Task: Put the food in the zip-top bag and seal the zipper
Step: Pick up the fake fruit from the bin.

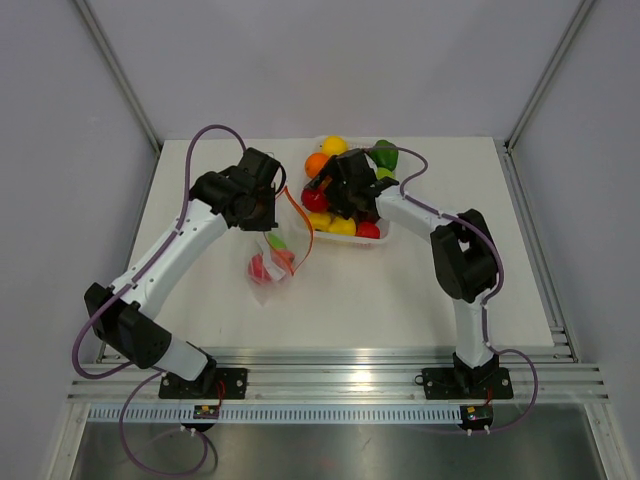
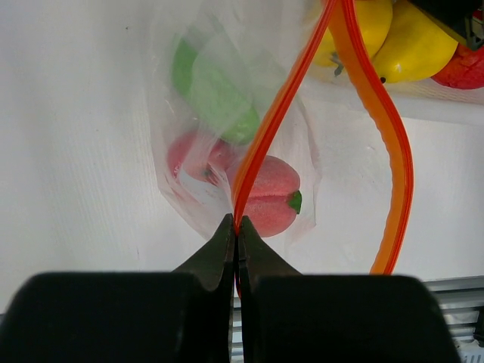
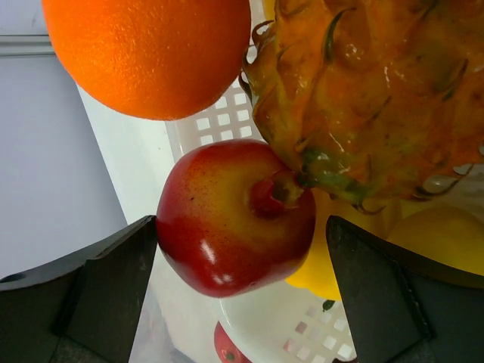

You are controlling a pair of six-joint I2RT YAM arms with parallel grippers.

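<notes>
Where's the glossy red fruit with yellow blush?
Right wrist view: the glossy red fruit sits between the right gripper's open fingers, beside the round orange fruit.

You have a flat white table (image 1: pixel 400 290) carrying a clear crinkly plastic pouch (image 1: pixel 268 288) near its middle and a white latticed plastic tray (image 1: pixel 378 241) nearer the far edge.

Top external: high behind near edge of table (image 1: pixel 400 290), facing down. Left wrist: close on zip-top bag (image 2: pixel 212 98). Right wrist: closer, probably inside white tray (image 3: pixel 219 121); all 3 share tray.
</notes>
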